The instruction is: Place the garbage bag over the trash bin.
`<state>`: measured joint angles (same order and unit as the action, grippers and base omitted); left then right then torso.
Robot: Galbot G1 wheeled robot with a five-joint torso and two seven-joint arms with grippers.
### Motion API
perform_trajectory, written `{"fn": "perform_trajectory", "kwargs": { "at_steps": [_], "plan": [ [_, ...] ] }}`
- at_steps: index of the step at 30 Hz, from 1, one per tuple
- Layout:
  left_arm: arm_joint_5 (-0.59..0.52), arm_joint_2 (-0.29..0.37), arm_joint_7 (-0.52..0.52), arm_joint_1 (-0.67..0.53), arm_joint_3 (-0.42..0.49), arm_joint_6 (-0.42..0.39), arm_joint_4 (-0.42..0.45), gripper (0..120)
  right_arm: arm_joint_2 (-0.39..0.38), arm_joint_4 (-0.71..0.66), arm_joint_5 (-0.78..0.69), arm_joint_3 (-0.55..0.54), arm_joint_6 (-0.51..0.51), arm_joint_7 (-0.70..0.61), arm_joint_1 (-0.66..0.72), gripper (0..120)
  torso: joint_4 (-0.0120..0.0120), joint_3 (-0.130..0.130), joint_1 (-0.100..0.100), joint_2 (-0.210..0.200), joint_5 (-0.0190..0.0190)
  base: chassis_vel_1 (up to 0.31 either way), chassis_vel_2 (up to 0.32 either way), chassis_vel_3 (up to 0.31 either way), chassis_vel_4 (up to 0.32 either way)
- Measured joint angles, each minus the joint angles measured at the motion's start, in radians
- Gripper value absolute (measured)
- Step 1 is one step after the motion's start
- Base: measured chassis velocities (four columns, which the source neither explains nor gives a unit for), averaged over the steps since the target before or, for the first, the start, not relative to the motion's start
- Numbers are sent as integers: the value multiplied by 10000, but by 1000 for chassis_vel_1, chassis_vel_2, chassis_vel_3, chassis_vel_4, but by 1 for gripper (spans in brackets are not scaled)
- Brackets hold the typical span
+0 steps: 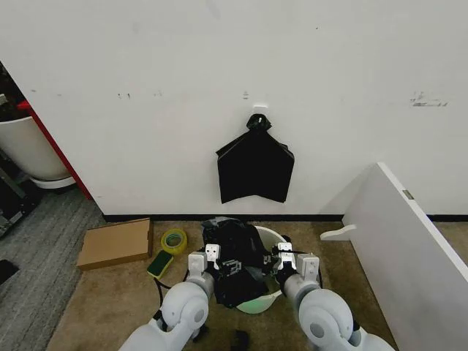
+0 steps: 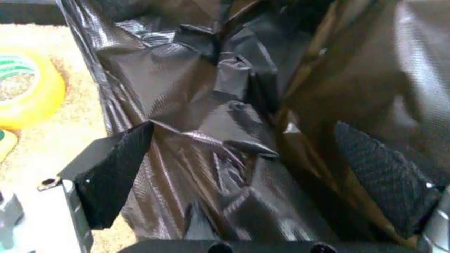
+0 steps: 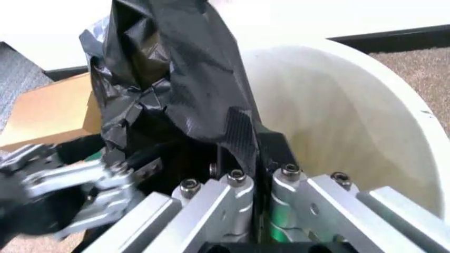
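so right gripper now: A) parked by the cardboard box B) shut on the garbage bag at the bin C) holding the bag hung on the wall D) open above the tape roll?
B. In the right wrist view the right gripper has its fingers pinched together on a fold of the garbage bag, right at the trash bin.

head cam high, wrist cams close-up

The trash bin [image 1: 269, 238] is largely hidden beneath the garbage bag [image 1: 238, 256] between both grippers.
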<state>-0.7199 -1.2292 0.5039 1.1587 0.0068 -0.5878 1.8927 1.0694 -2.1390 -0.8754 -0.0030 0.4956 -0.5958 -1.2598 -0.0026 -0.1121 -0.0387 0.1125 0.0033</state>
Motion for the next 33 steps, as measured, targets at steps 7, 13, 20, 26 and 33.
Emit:
{"fn": "perform_trajectory", "kwargs": {
  "at_steps": [7, 13, 20, 26, 33],
  "plan": [
    [-528, -330, 459, -698, 77, -804, -554, 97, 0, -66, 101, -74, -6, -66, -114, 0, -1, 0, -1, 0, 0, 0, 0, 0, 0],
    [-932, -385, 685, -1018, 94, -1457, -692, 84, -15, -68, 110, -114, -7, -85, -92, 0, 0, 0, 0, 0, 0, 0, 0, 0, 0],
    [-1260, -538, 806, -1366, 124, -1529, -1075, 73, -76, -86, 105, -122, -6, -94, -42, 0, -1, 0, -1, 0, 0, 0, 0, 0, 0],
    [-1304, -533, 853, -1295, 127, -1524, -1122, 54, -110, -96, 108, -118, -6, -97, -52, 0, 0, 1, -1, 0, 0, 0, 0, 0, 0],
    [-1364, -424, 912, -1095, 15, -1487, -1075, 29, -89, -80, 149, -119, -139, -116, -20, 0, 0, 2, 2, 0, 1, 0, 0, 0, 0]
  ]
}}
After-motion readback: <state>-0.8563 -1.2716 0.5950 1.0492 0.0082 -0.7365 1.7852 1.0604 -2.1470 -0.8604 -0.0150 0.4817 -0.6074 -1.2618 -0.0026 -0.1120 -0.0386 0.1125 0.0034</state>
